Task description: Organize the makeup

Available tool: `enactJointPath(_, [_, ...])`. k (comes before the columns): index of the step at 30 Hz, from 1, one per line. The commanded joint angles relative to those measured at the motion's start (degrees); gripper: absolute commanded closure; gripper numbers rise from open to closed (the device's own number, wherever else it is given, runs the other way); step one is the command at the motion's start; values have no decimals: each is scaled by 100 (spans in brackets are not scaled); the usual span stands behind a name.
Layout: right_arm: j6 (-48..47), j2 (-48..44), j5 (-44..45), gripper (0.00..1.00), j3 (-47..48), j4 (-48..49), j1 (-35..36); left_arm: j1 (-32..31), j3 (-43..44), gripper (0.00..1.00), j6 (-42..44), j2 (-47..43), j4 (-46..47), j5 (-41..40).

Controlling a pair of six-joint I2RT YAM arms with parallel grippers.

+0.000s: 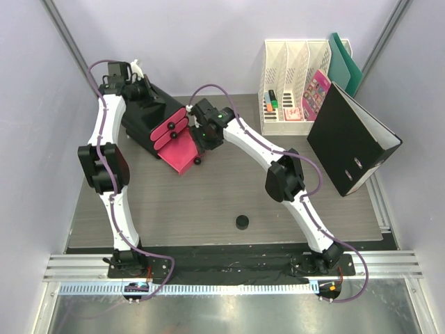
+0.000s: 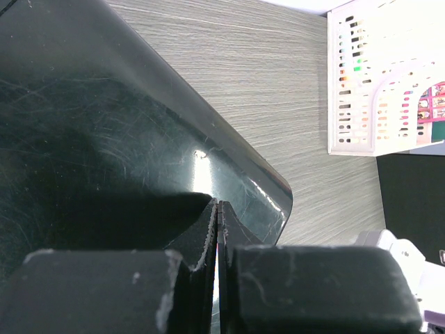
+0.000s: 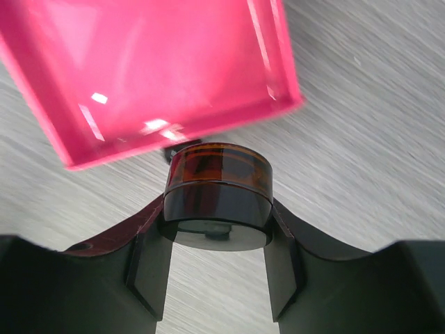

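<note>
black compact (image 3: 217, 202) between right fingers (image 3: 147, 268)

One black compact (image 3: 217, 198) gripped; second compact (image 1: 242, 222) lies flat.

we had pink drawer (image 1: 182, 154) and black box (image 1: 141, 124) blocking back-left, binder (image 1: 351, 142) walling right; mid table (image 1: 174, 203) was free around one compact (image 1: 242, 222).

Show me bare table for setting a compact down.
Free: the middle of the table, between the pink drawer and the loose compact. Crowded: back left, black box and right claw gripping a second compact; back right, rack and binder.
</note>
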Motion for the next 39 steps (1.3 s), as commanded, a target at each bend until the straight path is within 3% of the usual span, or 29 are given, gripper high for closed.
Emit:
enactJointPath(1, [341,-142,-808,93,-6,903,-24,-48,-681,100,517,1127,-2291,-1121])
enactJointPath(7, [895,-54,-1520,97,20,1668,-147,-48,-698,100,517,1127,-2291,-1112])
enactJointPath(15, [2694,315,-2444,99,-120,2380,-481,-48,-707,100,491,1136,-2264,-1086])
enactJointPath(32, [4113,587,-3340,98,-375,2478,-824,-56,-725,100,447,1118,-2194,-1050])
enactJointPath(34, [4165,605,-3428,89,-393,2451,-824,-48,-725,100,438,1110,-2177,-1050])
enactJointPath(35, [4174,605,-3429,73,-393,2434,-833,-48,-725,100,438,1118,-2185,-1033])
enactJointPath(39, [4104,561,-3376,48,-393,2372,-824,-48,-734,100,447,1110,-2185,-1033])
